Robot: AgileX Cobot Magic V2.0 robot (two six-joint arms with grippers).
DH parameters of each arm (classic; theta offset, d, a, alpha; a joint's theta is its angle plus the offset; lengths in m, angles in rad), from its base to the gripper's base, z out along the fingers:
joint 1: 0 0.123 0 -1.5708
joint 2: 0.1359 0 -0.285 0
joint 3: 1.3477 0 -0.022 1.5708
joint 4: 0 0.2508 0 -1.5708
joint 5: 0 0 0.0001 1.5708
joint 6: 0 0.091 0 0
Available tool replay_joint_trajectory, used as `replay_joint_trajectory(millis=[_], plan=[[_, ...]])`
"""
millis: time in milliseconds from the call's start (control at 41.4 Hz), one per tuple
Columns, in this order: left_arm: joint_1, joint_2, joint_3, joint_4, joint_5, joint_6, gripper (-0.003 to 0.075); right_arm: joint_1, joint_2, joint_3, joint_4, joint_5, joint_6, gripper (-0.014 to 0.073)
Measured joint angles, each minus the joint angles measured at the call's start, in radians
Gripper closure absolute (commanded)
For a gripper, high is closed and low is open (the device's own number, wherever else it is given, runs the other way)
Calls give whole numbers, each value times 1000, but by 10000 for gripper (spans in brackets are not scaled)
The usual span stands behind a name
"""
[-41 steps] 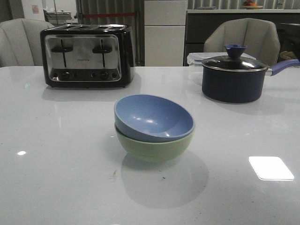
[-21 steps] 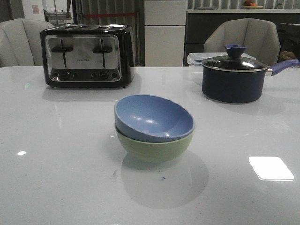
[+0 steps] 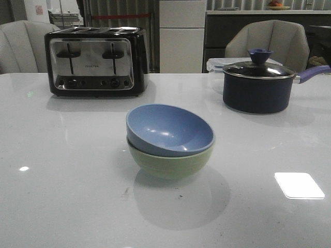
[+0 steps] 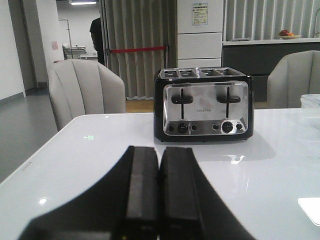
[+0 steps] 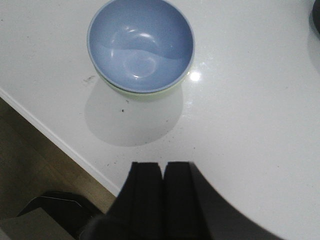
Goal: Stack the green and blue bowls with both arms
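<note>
We've got the blue bowl (image 3: 170, 130) nested in the green bowl (image 3: 170, 161) mid-table, so stack looks done, w/ left gripper (image 4: 159, 192) & right gripper (image 5: 163, 192) both closed, empty, clear of it.

Blue bowl (image 3: 170, 129) nested in green bowl (image 3: 170, 163), mid-table (image 3: 62, 196); toaster (image 3: 95, 62) behind-left, saucepan (image 3: 257, 85) behind-right.

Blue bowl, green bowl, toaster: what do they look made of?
Blue bowl: glossy with bright, sharp highlights, so likely plastic or melamine; glazed ceramic is possible. Green bowl: same glossy finish, probably the same material. Toaster: mirror-like polished metal front that reflects the room, set in a glossy black shell, likely plastic.
</note>
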Motion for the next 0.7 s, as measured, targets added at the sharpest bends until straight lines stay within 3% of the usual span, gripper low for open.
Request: replay_joint_trajectory(millis=[531,700], plan=[[0,0,0,0,0,0,627,0,-3,4,-2,-2,0,566],[0,0,0,0,1,0,627,-103,-111,83,-32,-67,0,566]])
